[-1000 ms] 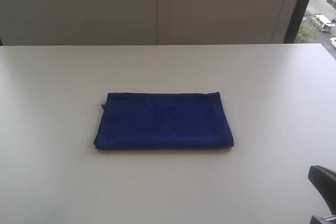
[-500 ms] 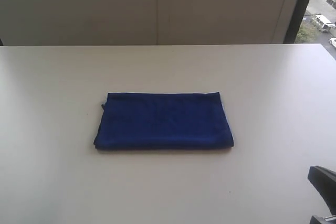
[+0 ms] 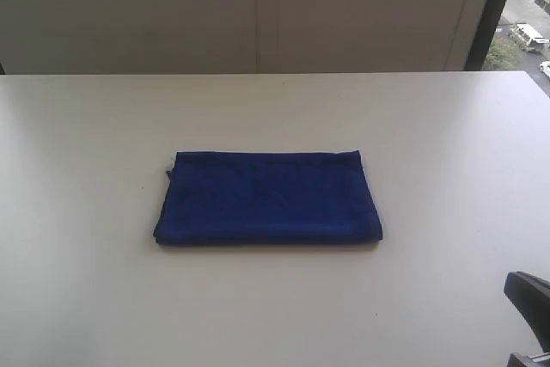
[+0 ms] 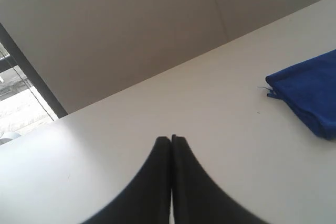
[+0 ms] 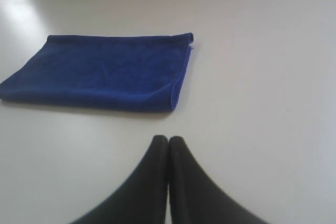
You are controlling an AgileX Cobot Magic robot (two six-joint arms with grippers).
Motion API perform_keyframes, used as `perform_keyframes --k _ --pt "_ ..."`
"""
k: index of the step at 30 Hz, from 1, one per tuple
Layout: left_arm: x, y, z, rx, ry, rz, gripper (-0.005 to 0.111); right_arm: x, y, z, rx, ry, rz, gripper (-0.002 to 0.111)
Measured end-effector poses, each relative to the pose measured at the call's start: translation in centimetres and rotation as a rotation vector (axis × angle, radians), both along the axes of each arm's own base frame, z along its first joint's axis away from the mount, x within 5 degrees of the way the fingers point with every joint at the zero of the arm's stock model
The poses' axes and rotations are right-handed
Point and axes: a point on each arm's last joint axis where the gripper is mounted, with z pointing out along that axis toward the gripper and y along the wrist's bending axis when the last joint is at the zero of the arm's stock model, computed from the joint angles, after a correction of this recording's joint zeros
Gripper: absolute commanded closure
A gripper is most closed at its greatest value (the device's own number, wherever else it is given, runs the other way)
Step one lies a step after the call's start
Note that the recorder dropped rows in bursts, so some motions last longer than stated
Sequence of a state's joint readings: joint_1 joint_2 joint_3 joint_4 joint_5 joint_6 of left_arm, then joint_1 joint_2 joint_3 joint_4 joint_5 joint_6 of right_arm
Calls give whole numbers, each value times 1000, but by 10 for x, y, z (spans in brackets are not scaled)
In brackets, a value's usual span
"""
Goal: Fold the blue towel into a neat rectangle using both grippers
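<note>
While your blue towel (image 3: 268,197) lies folded flat on the white table (image 3: 275,315), your left gripper (image 4: 171,140) and right gripper (image 5: 168,140) are both pinched closed, empty, apart from it.

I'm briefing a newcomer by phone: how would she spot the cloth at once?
Find the wide white table, then look near its middle. A deep royal-blue fuzzy towel lies there, folded into a flat rectangle. It is the only cloth in view.
</note>
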State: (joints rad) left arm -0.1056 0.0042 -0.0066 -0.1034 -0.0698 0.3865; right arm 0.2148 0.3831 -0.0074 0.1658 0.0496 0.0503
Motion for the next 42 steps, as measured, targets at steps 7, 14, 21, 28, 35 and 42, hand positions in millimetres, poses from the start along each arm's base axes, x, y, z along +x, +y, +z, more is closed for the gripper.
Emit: perform_keyframes --k 7,14,21,28,35,42 --pt "0 0 0 2 0 0 107 0 0 0 0 0 0 108" --pt "0 0 0 -5 6 0 107 0 0 0 0 0 0 108" --pt "-3 -2 -16 -50 186 -18 107 0 0 0 0 0 0 108" --pt "-6 -3 -27 -167 332 -4 107 0 0 0 0 0 0 108" --pt "-6 -3 -28 -275 348 20 107 0 0 0 0 0 0 108" --pt "-6 -3 -28 -240 346 15 107 0 0 0 0 0 0 108"
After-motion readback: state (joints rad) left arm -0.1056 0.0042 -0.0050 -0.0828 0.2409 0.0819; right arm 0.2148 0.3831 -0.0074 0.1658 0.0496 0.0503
